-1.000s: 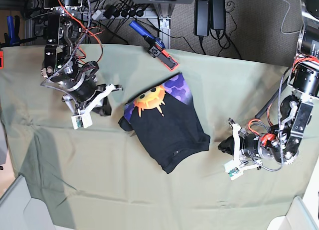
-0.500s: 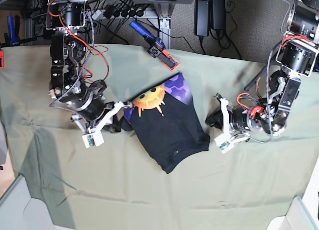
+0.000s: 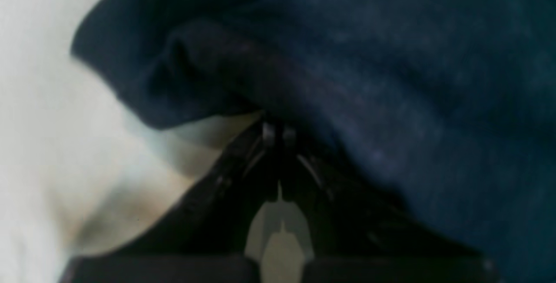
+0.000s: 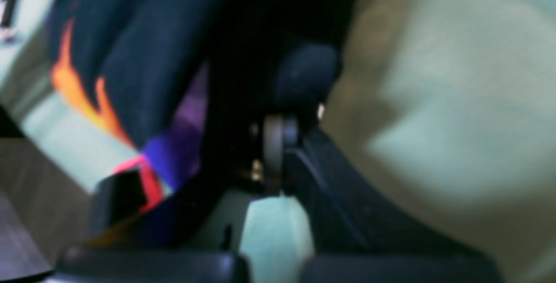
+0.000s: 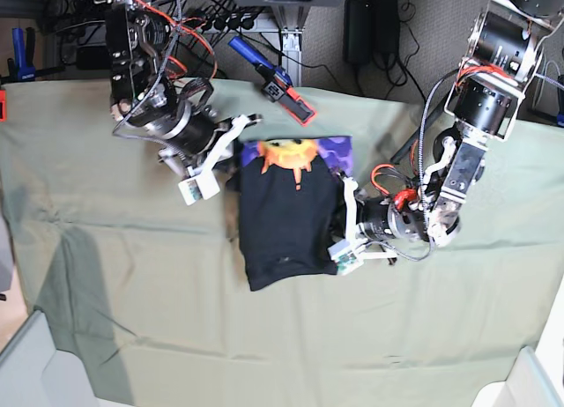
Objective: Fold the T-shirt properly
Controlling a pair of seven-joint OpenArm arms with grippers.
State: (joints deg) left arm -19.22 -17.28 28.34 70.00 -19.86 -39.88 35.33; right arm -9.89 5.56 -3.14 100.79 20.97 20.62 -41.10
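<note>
The black T-shirt (image 5: 286, 218) lies folded into a compact rectangle at the table's middle, with its orange-and-purple sun graphic (image 5: 295, 151) at the far end. My right gripper (image 5: 234, 167) is shut and pressed against the shirt's far-left corner. In the right wrist view its tips (image 4: 278, 131) touch a dark lump of cloth, part of the T-shirt (image 4: 143, 53). My left gripper (image 5: 337, 220) is shut against the shirt's right edge. The left wrist view shows its tips (image 3: 278, 133) closed under a fold of the T-shirt (image 3: 369, 70). No cloth shows between either pair of jaws.
The pale green table cloth (image 5: 132, 292) covers the whole table. A blue-handled tool with a red end (image 5: 273, 79) lies at the back edge. Cables and power bricks (image 5: 370, 24) hang behind. White bin corners (image 5: 26, 363) sit at the front left and front right.
Both arms closed in on the shirt from either side. The shirt has turned from tilted to square with the table and slid slightly backward. Both grippers stayed shut.
</note>
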